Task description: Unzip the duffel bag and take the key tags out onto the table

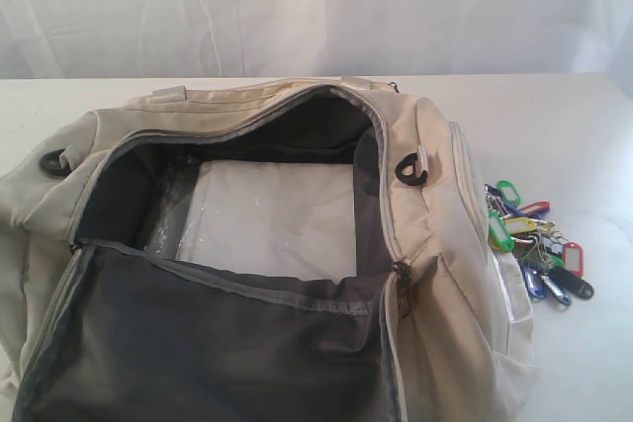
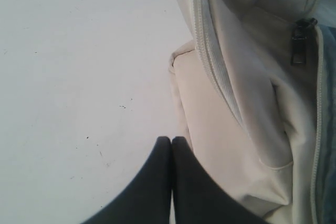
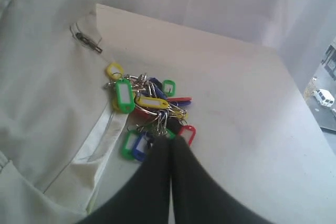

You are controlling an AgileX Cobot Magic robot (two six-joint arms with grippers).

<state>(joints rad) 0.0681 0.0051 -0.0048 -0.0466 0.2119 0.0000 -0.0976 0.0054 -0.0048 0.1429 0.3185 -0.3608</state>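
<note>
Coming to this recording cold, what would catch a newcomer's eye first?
The cream duffel bag fills the exterior view, unzipped wide, showing dark lining and a pale panel inside. A bunch of bright key tags lies on the white table just right of the bag. Both grippers are shut and empty: the right gripper by the tags, the left gripper beside the bag.

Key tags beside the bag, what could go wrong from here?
The key tags lie hard against the duffel bag, so a nudge to its slumped side could cover or drag them. The right gripper, jaws shut, is right by the bunch; pulling away low might snag a ring and sweep the tags across the table.
</note>
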